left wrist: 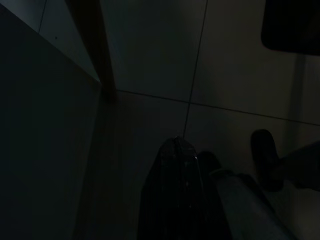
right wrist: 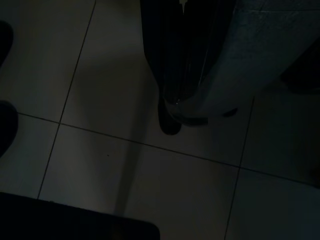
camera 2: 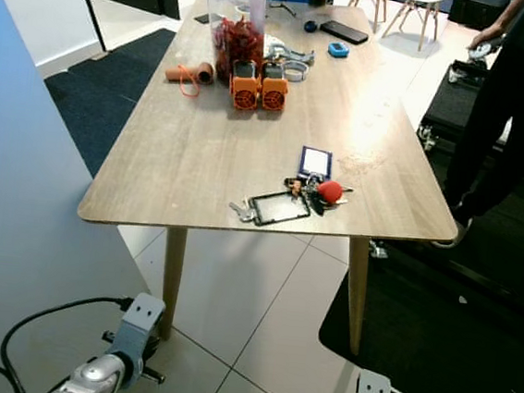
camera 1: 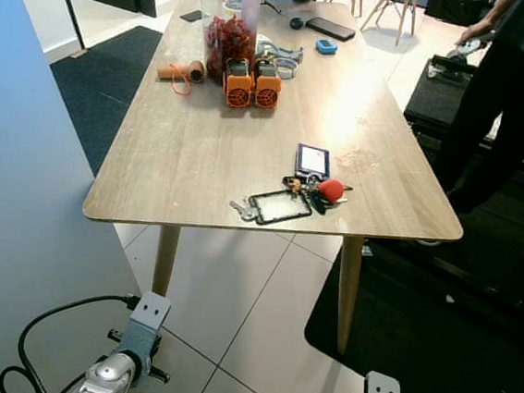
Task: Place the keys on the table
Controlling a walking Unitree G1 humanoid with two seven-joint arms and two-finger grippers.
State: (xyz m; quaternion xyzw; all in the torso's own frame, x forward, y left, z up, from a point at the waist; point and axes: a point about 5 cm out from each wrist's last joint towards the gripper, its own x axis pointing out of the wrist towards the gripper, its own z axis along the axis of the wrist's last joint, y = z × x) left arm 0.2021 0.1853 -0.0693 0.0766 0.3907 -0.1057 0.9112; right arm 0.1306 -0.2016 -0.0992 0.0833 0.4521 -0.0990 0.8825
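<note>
On the wooden table [camera 1: 192, 153], the keys [camera 1: 311, 191] are seen lying near the front edge, apparently delivered; both arms hang idle below, finger spread cannot be told.

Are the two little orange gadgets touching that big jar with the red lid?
Cannot tell. In the left eye view the two orange gadgets stand right in front of the jar and overlap its base, so any gap between them is hidden.
</note>
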